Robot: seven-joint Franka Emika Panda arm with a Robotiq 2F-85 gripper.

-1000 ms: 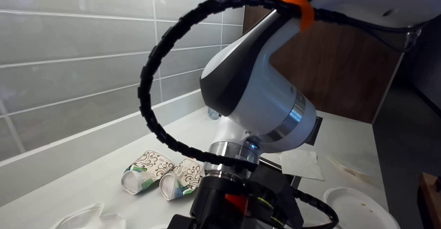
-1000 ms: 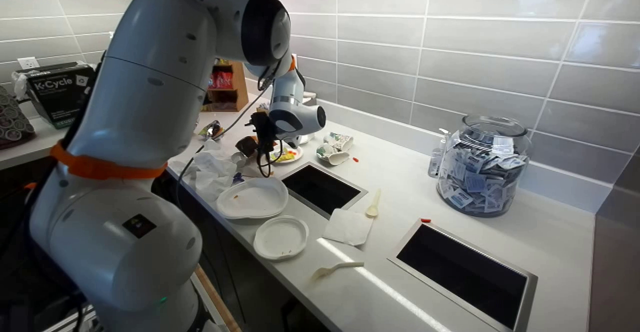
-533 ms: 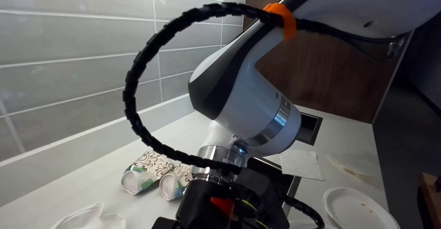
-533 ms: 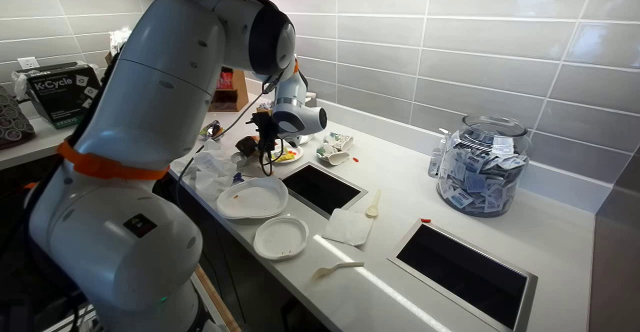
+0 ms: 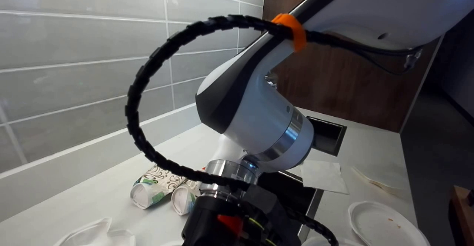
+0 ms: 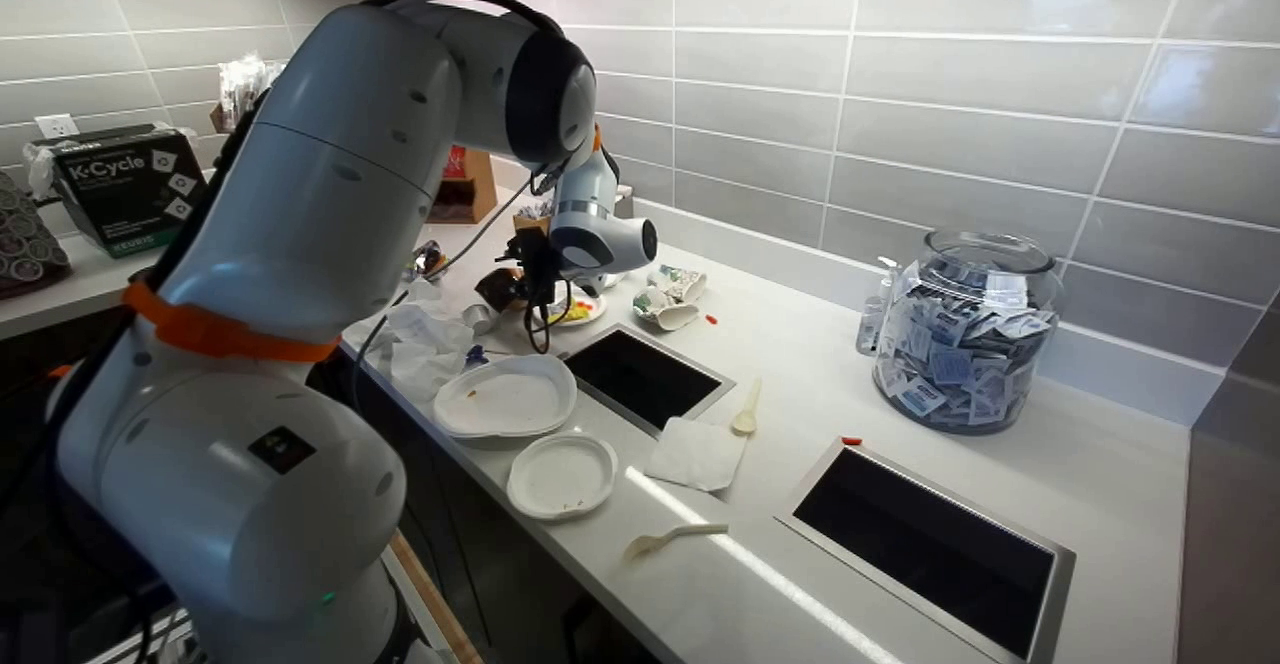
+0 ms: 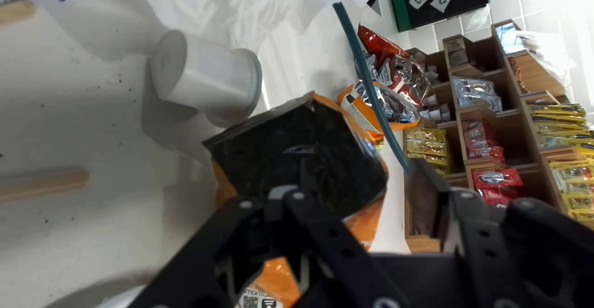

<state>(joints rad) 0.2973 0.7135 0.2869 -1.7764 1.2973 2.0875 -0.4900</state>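
Note:
In the wrist view my gripper (image 7: 364, 173) has its jaws apart, with a visible gap. Its left finger overlaps a black-and-orange bag (image 7: 334, 166), part of which shows in that gap; whether they touch I cannot tell. Past the right finger's tip runs a thin teal strip or cable (image 7: 369, 85). A white lidded cup (image 7: 206, 73) lies on its side just beyond the bag. In an exterior view the same dark bag (image 6: 500, 289) is close to the gripper, whose fingertips are hidden there. A white plate of yellow and red bits (image 6: 598, 316) is beside it.
A wooden organizer (image 7: 422, 244) with packets stands beyond the right finger. Two patterned cups (image 5: 159, 186) lie near the wall. Crumpled white paper (image 6: 415, 329), white plates (image 6: 540, 399), dark framed panels (image 6: 920, 544) and a glass jar of sachets (image 6: 965, 364) occupy the counter.
The arm has come lower and shifted leftward in one of the exterior pictures; in the opposite picture it has moved slightly right. The gripper has travelled a little with it.

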